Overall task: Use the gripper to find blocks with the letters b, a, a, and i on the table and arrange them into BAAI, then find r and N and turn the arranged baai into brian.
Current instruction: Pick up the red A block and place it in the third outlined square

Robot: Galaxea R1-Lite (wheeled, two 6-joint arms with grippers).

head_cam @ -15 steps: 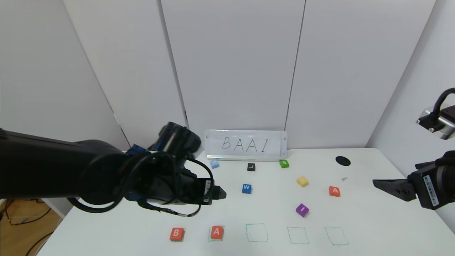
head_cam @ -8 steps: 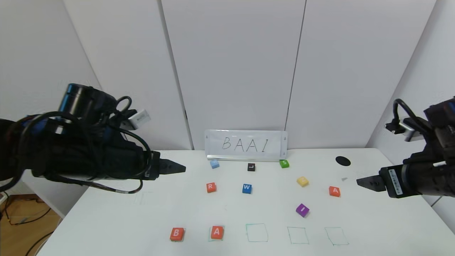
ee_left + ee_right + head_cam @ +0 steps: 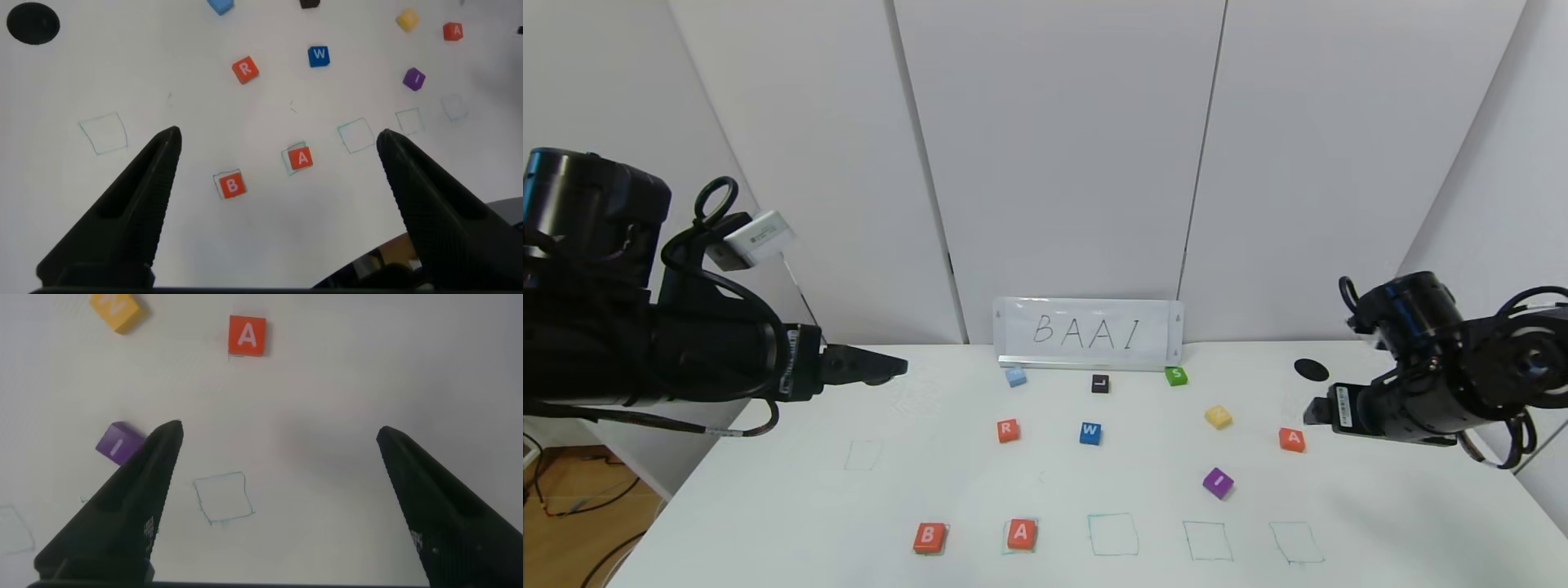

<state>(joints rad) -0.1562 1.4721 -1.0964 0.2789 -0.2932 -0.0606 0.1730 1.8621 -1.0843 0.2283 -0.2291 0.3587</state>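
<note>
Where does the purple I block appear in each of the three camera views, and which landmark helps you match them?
Head view: the purple I block lies right of centre, behind the empty green squares.
Left wrist view: it sits far off, near the loose orange-red A block.
Right wrist view: it shows beside one pincer finger.
Shared landmark: the loose orange-red A block, with the yellow block nearby.

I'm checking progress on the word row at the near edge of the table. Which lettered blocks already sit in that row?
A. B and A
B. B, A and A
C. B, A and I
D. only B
A: only the B block and one A block sit in the near row; the second A block and the purple I block lie farther back on the right.
</note>
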